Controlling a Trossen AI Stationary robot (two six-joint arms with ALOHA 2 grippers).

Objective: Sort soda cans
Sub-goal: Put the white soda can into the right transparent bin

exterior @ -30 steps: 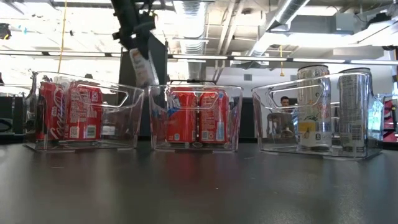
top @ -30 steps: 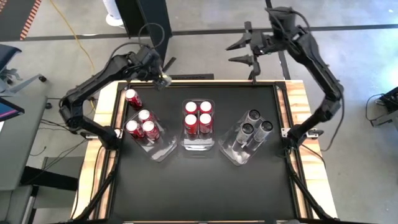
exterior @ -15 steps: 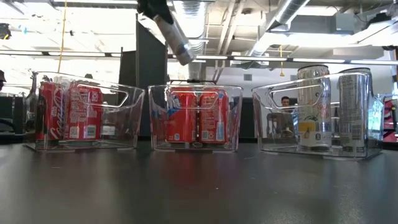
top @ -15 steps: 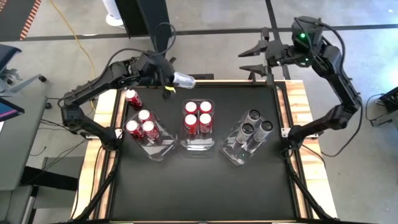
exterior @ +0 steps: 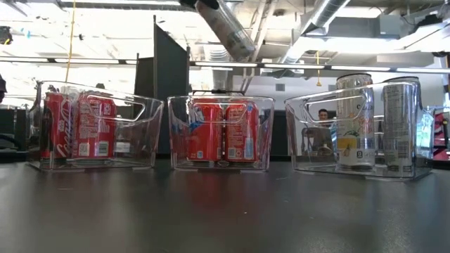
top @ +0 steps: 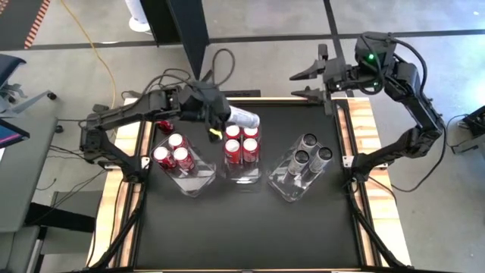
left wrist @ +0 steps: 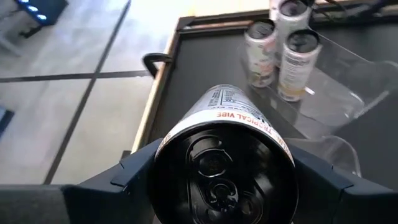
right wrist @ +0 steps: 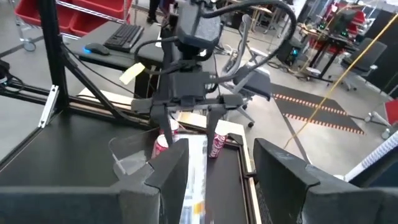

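— What is the view from above showing?

— The left claw point(top: 227, 120) is gripping a silver can point(top: 244, 119) on its side, in the air over the far end of the middle bin point(top: 241, 173), where four red cans point(top: 241, 142) are standing. The left bin point(top: 198, 182) is holding three red cans point(top: 172, 152), and one more red can point(top: 163, 123) is standing on the counter point(top: 242, 220) just beyond it. The right bin point(top: 282, 185) is carrying three silver-grey cans point(top: 310, 154). The right claw point(top: 309, 74) is hanging beyond the counter's far edge, its fingers spread and holding nothing.

— And from counter height?

— The held silver can point(exterior: 226, 28) is showing tilted at the top, above the middle bin point(exterior: 221, 133). Red cans are standing in the left bin point(exterior: 95, 126) and the middle one; tall silver ones are sitting in the right bin point(exterior: 358, 130).

— The left wrist camera?

— It is looking straight at the silver can's end point(left wrist: 225, 171), clamped between both dark fingers point(left wrist: 134, 177). Past it, the right bin point(left wrist: 339, 87) with its silver-grey cans point(left wrist: 281, 46) is showing.

— The right wrist camera?

— Its own fingers point(right wrist: 287, 180) are standing apart — nothing between them. Farther off, the left claw point(right wrist: 189, 121) is pinching the silver can point(right wrist: 194, 171).
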